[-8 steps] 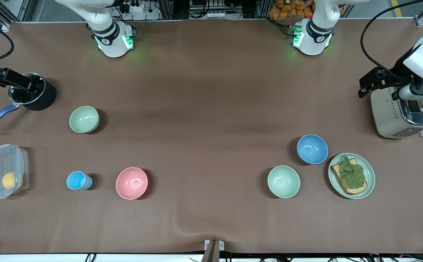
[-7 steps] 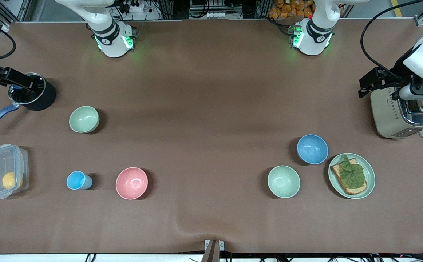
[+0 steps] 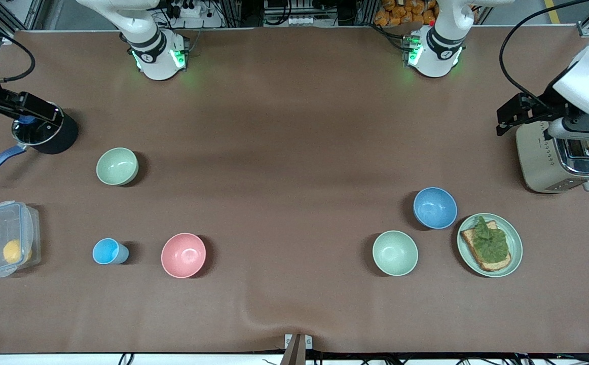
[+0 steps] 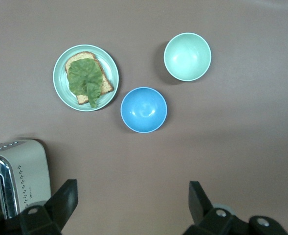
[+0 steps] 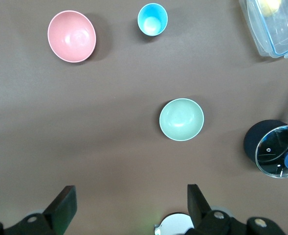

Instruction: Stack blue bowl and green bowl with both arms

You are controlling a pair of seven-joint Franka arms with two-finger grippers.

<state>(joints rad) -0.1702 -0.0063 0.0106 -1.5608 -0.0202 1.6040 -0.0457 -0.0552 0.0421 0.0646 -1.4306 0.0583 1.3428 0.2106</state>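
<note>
The blue bowl [image 3: 435, 208] stands upright toward the left arm's end of the table, beside a plate. It also shows in the left wrist view [image 4: 144, 109]. One green bowl [image 3: 395, 252] stands next to it, nearer the front camera, and shows in the left wrist view [image 4: 187, 56]. A second green bowl [image 3: 117, 166] stands toward the right arm's end and shows in the right wrist view [image 5: 181, 119]. My left gripper [image 4: 134, 185] is open and empty, high over the toaster. My right gripper [image 5: 130, 193] is open and empty, high over the pot.
A green plate with toast and lettuce [image 3: 489, 245] lies beside the blue bowl. A toaster [image 3: 558, 157] stands under the left hand. A black pot with a glass lid [image 3: 43, 131], a clear container [image 3: 4, 238], a light-blue cup [image 3: 108, 251] and a pink bowl [image 3: 183, 255] stand toward the right arm's end.
Both hands have shifted a little, the left one over the toaster and the right one over the pot. The bowls have not moved.
</note>
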